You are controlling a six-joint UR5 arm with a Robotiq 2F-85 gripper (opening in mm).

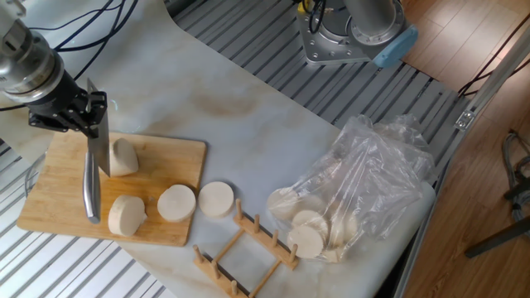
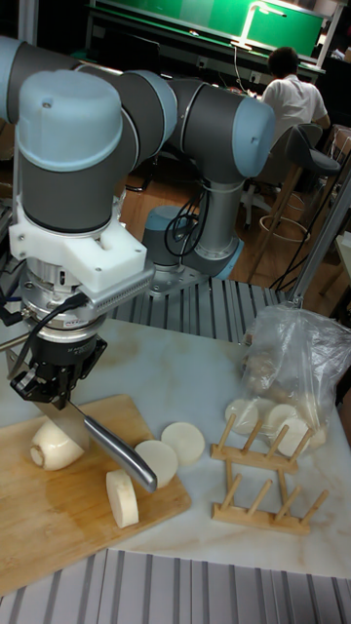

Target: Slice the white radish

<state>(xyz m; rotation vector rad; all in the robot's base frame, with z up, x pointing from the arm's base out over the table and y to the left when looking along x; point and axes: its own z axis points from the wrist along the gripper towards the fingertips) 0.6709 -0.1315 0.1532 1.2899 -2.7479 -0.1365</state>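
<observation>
The white radish (image 1: 122, 157) (image 2: 56, 444) is a short cream stub with one rounded end, lying at the back of the bamboo cutting board (image 1: 58, 178) (image 2: 58, 526). My gripper (image 1: 81, 116) (image 2: 47, 388) is shut on a steel knife (image 1: 93, 178) (image 2: 115, 450), which slants over the board right beside the stub's left side. One thick slice (image 1: 126, 214) (image 2: 122, 498) stands on edge near the board's front. A round disc (image 1: 176, 203) (image 2: 156, 460) lies at the board's right edge. Another disc (image 1: 216, 199) (image 2: 183, 441) lies just off it on the table.
A wooden peg rack (image 1: 244, 252) (image 2: 258, 483) lies to the right of the discs. Behind it sits a clear plastic bag (image 1: 356, 186) (image 2: 288, 366) with pale round slices inside. The arm's base (image 1: 356, 33) stands at the table's far side. Cables (image 1: 74, 29) run at the back left.
</observation>
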